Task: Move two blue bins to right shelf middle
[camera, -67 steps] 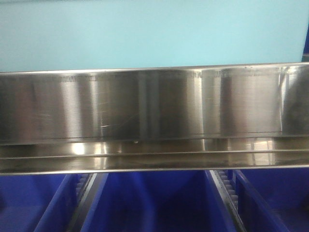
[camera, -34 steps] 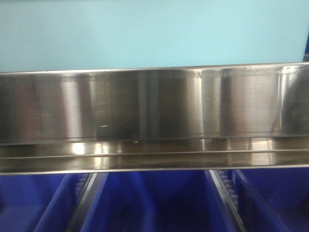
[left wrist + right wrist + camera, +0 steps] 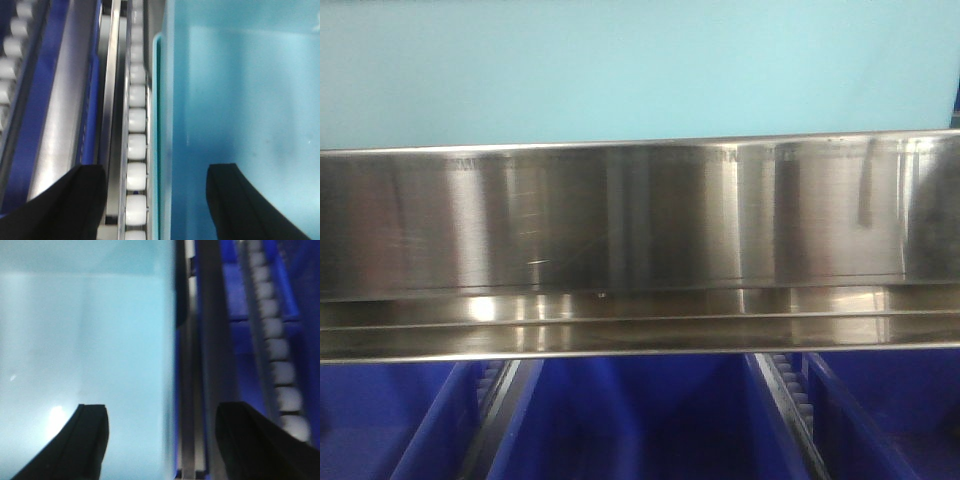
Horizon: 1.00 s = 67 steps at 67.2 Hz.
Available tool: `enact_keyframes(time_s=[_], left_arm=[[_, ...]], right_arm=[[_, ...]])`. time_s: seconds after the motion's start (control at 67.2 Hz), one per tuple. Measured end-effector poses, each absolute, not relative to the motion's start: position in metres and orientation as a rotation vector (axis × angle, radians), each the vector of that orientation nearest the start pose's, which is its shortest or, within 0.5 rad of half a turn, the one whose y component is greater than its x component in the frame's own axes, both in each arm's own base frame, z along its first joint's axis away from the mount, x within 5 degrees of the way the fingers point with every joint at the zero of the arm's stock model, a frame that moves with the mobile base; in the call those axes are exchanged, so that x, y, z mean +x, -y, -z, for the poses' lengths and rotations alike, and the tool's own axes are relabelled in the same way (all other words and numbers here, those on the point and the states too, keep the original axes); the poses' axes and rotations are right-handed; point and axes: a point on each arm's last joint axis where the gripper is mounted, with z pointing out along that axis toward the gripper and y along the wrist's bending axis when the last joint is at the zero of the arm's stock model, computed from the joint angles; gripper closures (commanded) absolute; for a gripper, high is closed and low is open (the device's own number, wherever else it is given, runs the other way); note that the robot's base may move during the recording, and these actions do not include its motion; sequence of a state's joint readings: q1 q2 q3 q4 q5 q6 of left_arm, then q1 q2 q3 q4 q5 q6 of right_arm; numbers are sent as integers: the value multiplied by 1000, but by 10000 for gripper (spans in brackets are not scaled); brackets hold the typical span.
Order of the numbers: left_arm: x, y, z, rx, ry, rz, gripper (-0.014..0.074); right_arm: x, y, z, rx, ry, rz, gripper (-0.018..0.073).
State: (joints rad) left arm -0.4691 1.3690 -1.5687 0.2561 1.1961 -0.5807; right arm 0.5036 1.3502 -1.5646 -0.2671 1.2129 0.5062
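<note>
Straddling side walls of pale blue bin (image 3: 640,70): left tool (image 3: 157,197) and right tool (image 3: 167,437), both spread wide, one finger inside bin, one outside, clamping nothing. Bin fills front view directly above steel rail (image 3: 640,220) of shelf; resting or not, cannot tell. Just beside bin wall: white rollers (image 3: 136,122). Below rail: dark blue bins (image 3: 640,420).

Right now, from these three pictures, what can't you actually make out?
1. Front view: the pale cyan-blue plastic bin overflows the top and side edges; one bin or two, I cannot tell.
2. Front view: the shiny brushed-steel shelf rail hides the bin's base.
3. Left wrist view: the bottom edge cuts off most of the left gripper.
4. Right wrist view: blur smears the right gripper and the white rollers.
</note>
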Motion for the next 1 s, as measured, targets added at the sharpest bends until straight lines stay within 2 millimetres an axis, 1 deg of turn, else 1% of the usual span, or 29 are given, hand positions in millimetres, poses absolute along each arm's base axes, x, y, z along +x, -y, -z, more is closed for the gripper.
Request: enact_keyframes(time_s=[0.119, 0.268, 0.402, 0.565, 0.714, 0.997], left_arm=[[256, 105, -425, -107, -2481, 137, 259], [256, 107, -423, -104, -2500, 157, 259], [255, 107, -423, -102, -2501, 159, 259], [255, 107, -421, -102, -2509, 156, 259], [256, 108, -408, -98, -2551, 133, 259], [253, 109, -374, -92, -2671, 100, 259]], right_arm=[[245, -108, -429, -1, -2478, -159, 209], [248, -96, -429, 41, -2481, -141, 209], [246, -93, -431, 49, -2475, -138, 209], [246, -94, -415, 42, -2530, -126, 209], [245, -97, -400, 42, -2597, -148, 209], [243, -98, -377, 36, -2676, -134, 209]])
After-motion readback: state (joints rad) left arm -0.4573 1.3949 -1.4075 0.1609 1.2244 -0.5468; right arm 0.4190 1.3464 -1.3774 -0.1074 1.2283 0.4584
